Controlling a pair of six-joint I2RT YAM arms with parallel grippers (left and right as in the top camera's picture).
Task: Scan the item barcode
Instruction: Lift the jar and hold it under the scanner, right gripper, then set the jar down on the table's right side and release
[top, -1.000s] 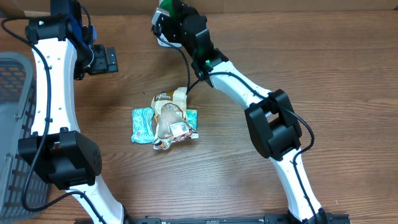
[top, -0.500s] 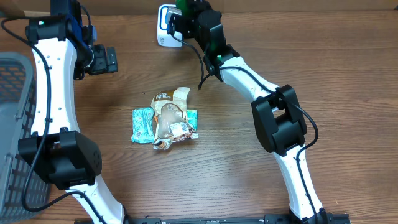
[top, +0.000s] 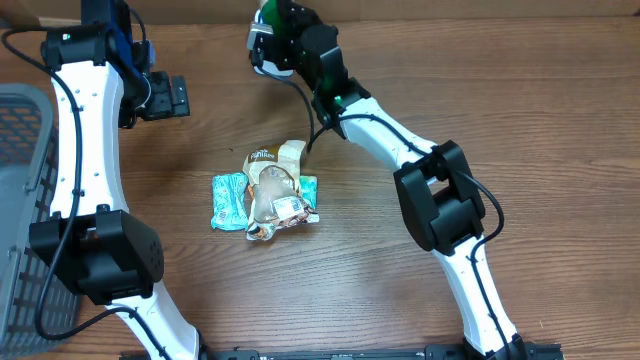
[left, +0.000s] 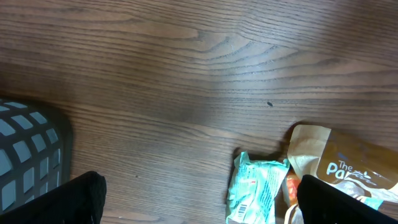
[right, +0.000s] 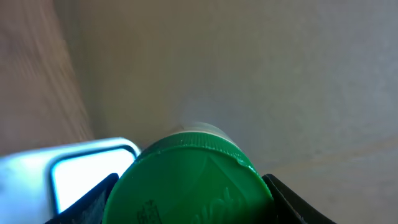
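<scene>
Green-lid container (right: 193, 177): held up at 12 o'clock edge of table (top: 420, 90), top of overhead view; lid faces R wrist cam, ribbed rim; body behind the lid is blurred, no barcode readable
R gripper (right: 189, 202): clamped on the lid, one dark finger (right: 93, 199) at 9 o'clock of it, the other at 3 o'clock; jaws part-way apart w/ lid filling the gap
Scanner (right: 81, 165): white, rounded frame; sits at 9 o'clock of lid in wrist view, just beside it; touching or not, can't tell; in overhead mostly hidden under the R gripper
L gripper (top: 178, 97): jaws spread wide, nothing between them; hangs over bare wood at 10 o'clock of the packet pile, well apart from it
Packet pile: near table centre; teal packet (top: 228, 200) at 9 o'clock side, tan bag (top: 265, 158) at 12 o'clock, clear bag (top: 275, 200) on top in the middle; all touching/overlapping
Basket (top: 20, 200): grey mesh, 9 o'clock edge of table, partly cut by frame
</scene>
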